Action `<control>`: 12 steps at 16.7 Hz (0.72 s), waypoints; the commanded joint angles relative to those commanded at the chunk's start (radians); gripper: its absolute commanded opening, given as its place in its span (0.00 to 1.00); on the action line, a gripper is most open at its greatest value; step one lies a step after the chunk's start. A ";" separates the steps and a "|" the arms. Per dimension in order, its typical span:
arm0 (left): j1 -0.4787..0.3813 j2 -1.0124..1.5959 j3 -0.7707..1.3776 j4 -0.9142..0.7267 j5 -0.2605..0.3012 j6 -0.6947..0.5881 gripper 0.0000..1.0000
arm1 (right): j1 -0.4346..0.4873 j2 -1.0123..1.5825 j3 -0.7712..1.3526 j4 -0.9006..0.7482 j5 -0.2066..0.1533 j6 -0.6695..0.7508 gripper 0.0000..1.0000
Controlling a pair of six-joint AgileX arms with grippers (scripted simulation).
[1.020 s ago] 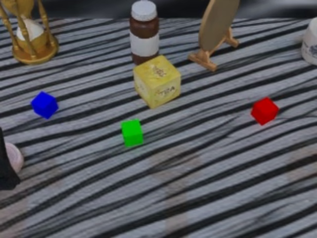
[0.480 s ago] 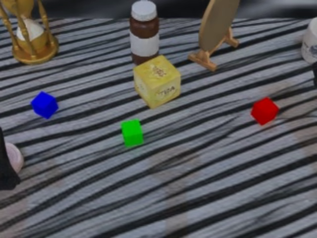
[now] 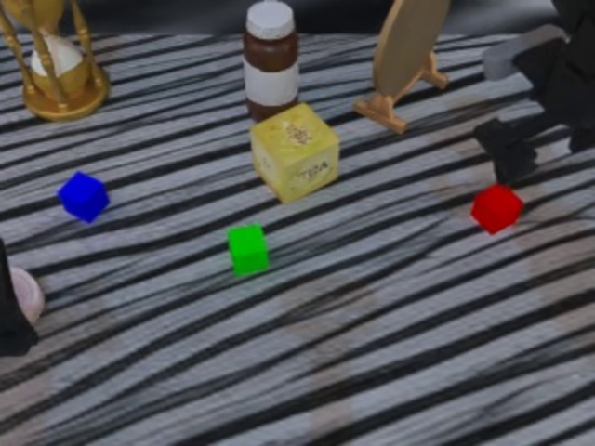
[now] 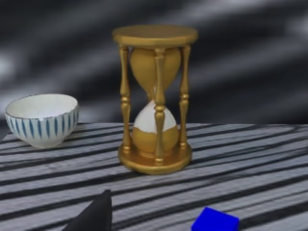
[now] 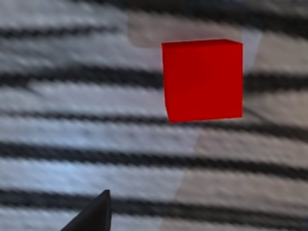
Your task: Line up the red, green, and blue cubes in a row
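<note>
The red cube [image 3: 496, 207] lies at the table's right side. My right gripper [image 3: 547, 153] hovers open just behind it, not touching; the right wrist view shows the red cube [image 5: 202, 79] ahead of one dark fingertip [image 5: 98, 214]. Near the middle sits the green cube [image 3: 248, 249]. The blue cube [image 3: 84, 196] rests at the left, and shows again as the blue cube [image 4: 215, 222] in the left wrist view. My left gripper [image 3: 9, 316] stays parked at the left edge, open, one fingertip [image 4: 98, 214] showing.
A large yellow printed box [image 3: 295, 151] stands behind the green cube. A brown jar [image 3: 271, 60], a wooden oval stand [image 3: 404, 56] and a gold hourglass [image 3: 56, 65] line the back. A striped bowl [image 4: 42, 118] sits at the far left.
My right arm has swung in from the right edge and now hangs over the table just behind the red cube. The three cubes and the left arm have not moved.
</note>
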 joint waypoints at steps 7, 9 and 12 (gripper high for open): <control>0.000 0.000 0.000 0.000 0.000 0.000 1.00 | 0.027 0.237 0.239 -0.125 0.003 -0.034 1.00; 0.000 0.000 0.000 0.000 0.000 0.000 1.00 | 0.027 0.237 0.239 -0.125 0.003 -0.034 1.00; 0.000 0.000 0.000 0.000 0.000 0.000 1.00 | 0.022 0.236 0.233 -0.120 0.003 -0.034 1.00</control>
